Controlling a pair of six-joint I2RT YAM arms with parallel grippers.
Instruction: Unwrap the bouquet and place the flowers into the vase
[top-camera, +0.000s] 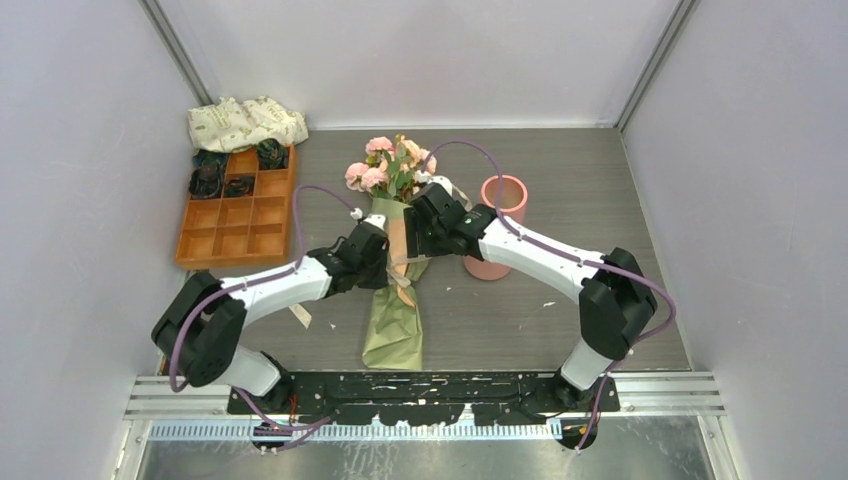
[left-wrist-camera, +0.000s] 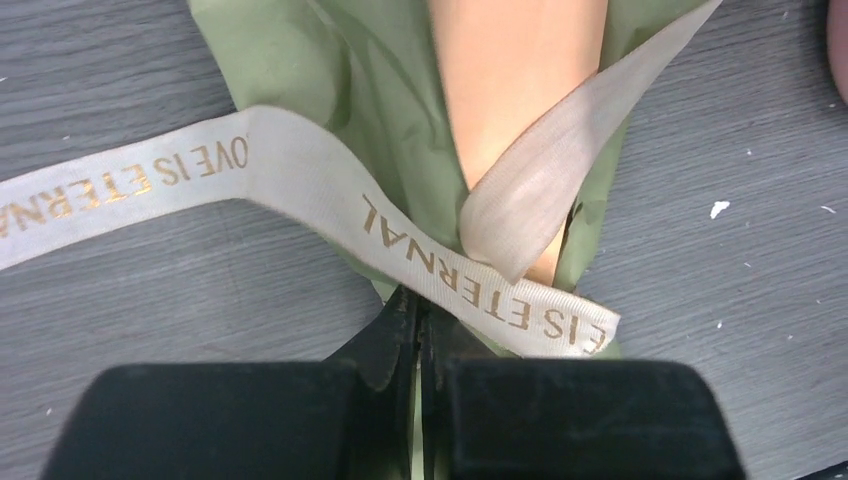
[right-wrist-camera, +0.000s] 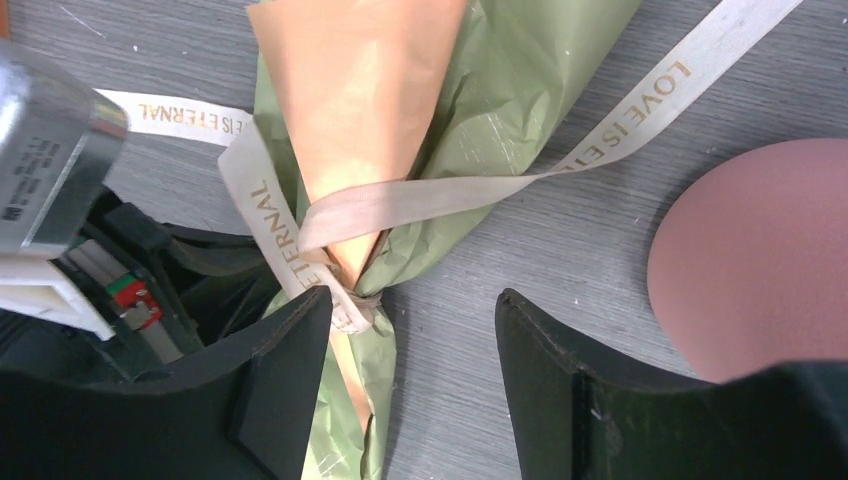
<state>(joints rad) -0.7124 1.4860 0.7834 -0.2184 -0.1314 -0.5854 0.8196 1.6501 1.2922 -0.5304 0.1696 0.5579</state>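
Clamps left end effector (left-wrist-camera: 418, 305) shut at ribbon (left-wrist-camera: 300, 170) of bouquet (top-camera: 395, 330); holds right end effector (right-wrist-camera: 410, 312) released astride it, beside vase (top-camera: 487, 265).

I see a grey wood-grain table top (top-camera: 600, 180) boxed in by plain white walls (top-camera: 420, 50) on three sides, with metal corner posts (top-camera: 180, 50) at the back. The light is soft and even. A ribbed aluminium rail (top-camera: 680, 395) runs along the near edge, and small white specks (left-wrist-camera: 718, 209) dot the surface.

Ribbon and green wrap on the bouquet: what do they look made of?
Ribbon: looks like woven fabric, matte cream, with a fine weave visible and gold printed lettering. Green wrap: seems to be thin, tissue-like paper, matte, crinkled and creased.
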